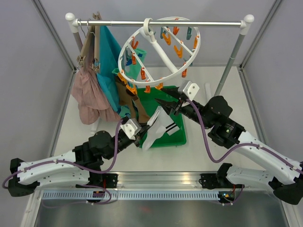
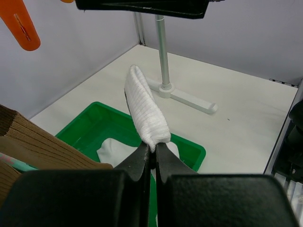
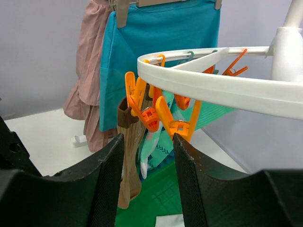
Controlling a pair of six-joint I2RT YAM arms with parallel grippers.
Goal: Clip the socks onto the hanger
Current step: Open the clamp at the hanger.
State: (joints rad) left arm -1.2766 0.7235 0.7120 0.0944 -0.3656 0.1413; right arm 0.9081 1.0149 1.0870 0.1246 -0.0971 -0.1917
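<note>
White table (image 2: 236, 109) — green tray (image 2: 94, 118), 1 sock (image 2: 147, 113)

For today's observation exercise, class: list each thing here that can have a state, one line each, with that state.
left hand, shut on the white sock
right hand, open, at an orange peg
white sock, pinched at one end, held upright
hanger, hooked on rail, tilted
brown sock, clipped to hanger, hanging
green tray, holds white fabric

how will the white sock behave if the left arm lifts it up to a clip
Probably floppy: the white sock is ribbed knit and bends away from the left jaws, which pinch only one end. Likely light, since that small pinch carries it. The textured knit should not slip easily.
</note>
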